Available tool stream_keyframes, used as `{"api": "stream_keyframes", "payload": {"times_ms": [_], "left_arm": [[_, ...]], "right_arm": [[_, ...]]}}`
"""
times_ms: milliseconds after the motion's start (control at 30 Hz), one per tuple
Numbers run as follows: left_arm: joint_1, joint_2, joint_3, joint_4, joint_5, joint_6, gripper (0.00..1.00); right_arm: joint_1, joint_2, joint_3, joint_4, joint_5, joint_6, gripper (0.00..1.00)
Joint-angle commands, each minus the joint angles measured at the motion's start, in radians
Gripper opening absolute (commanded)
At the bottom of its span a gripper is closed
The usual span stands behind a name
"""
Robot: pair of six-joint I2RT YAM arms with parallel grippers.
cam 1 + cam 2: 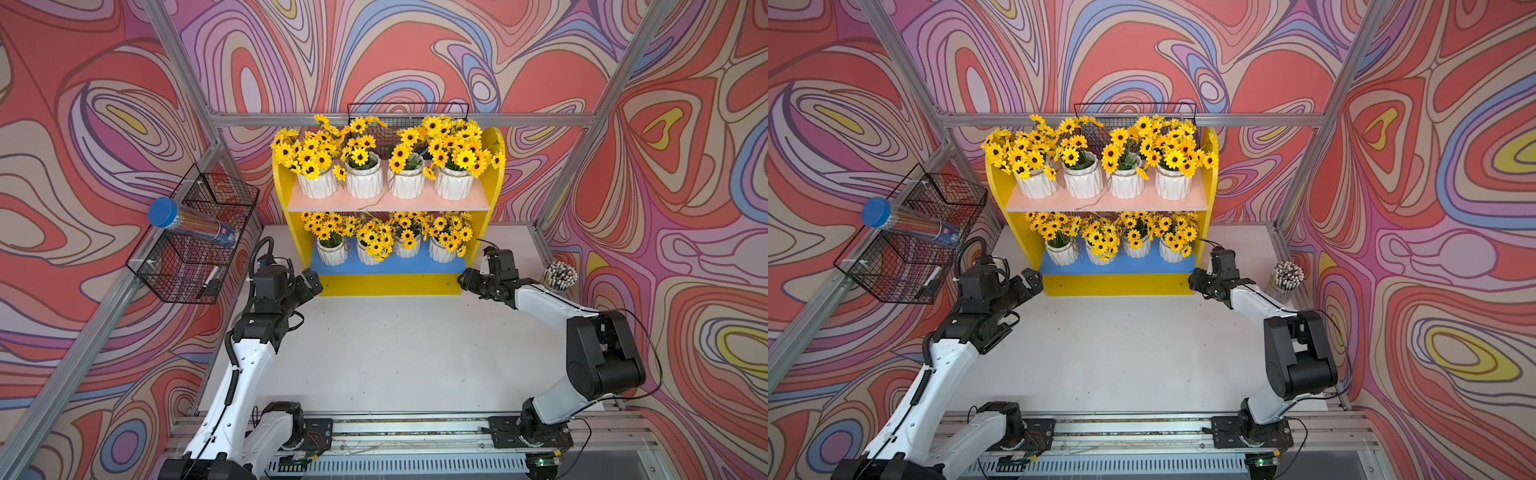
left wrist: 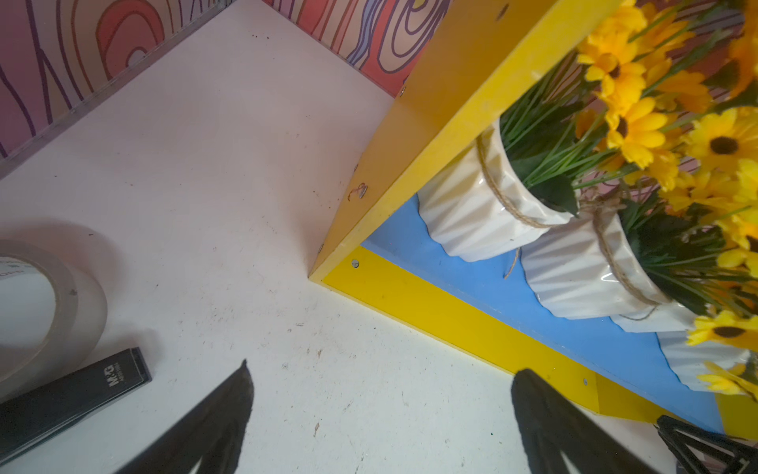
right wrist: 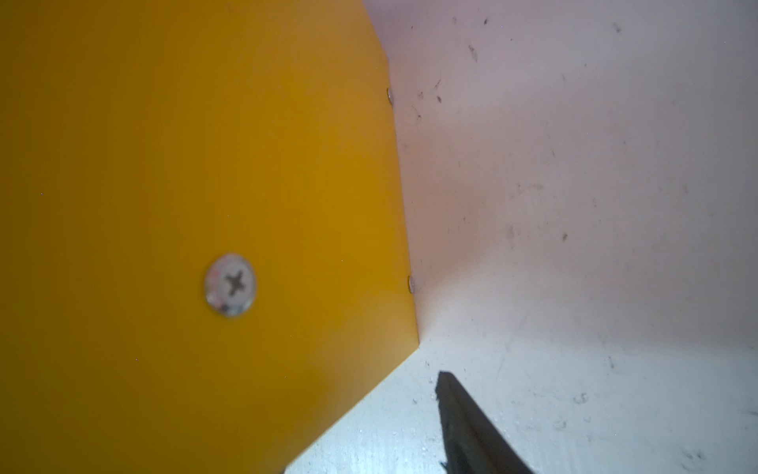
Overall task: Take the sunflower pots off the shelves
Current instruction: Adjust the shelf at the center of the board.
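Observation:
The shelves (image 1: 283,195) stand at the back of the table, with yellow sides, a pink upper board (image 1: 386,203) and a blue lower board (image 1: 390,266). Several sunflower pots (image 1: 363,182) line the pink board and several more (image 1: 331,252) sit on the blue one. My left gripper (image 1: 313,283) hovers off the unit's front left corner, open wide and empty (image 2: 379,394), with the lower pots (image 2: 471,205) close by. My right gripper (image 1: 462,279) is at the front right corner. Only one finger (image 3: 463,418) shows there, just right of the middle, over bare table beside the yellow panel (image 3: 164,164).
Black wire baskets (image 1: 195,249) hang on the left wall holding a blue-capped clear tube (image 1: 183,222). Another wire basket (image 1: 409,114) hangs behind the shelves. A cup of pencils (image 1: 559,276) stands at the right. A tape roll (image 2: 45,303) and a black box (image 2: 74,394) lie near my left gripper.

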Motion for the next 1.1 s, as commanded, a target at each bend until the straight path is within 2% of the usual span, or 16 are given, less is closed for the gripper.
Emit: {"api": "stream_keyframes", "payload": {"times_ms": [0,200,333,467,733,867,967,1067], "left_arm": [[0.009,-0.043,0.032,-0.066,-0.001,0.021,1.0],[0.009,-0.112,0.027,-0.148,0.064,0.039,1.0],[0.009,-0.178,0.009,-0.19,0.126,0.037,1.0],[0.009,-0.248,0.005,-0.221,0.191,0.058,1.0],[0.007,-0.352,0.004,-0.184,0.392,0.109,0.97],[0.007,-0.377,0.005,-0.162,0.417,0.129,0.97],[0.007,-0.385,0.001,-0.125,0.428,0.134,0.98],[0.007,-0.366,0.003,-0.101,0.449,0.142,0.98]], "right_arm": [[-0.049,0.016,0.082,0.139,0.09,0.012,0.6],[-0.048,-0.035,0.08,0.048,0.092,0.009,0.69],[-0.046,-0.138,-0.012,0.019,0.077,0.024,0.75],[-0.002,-0.276,-0.102,-0.025,0.101,0.015,0.76],[0.258,-0.57,-0.181,-0.143,0.329,-0.011,0.75],[0.402,-0.709,-0.181,-0.202,0.454,-0.016,0.74],[0.516,-0.742,-0.117,-0.215,0.566,-0.062,0.78],[0.583,-0.698,-0.032,-0.169,0.624,-0.149,0.9]]}}
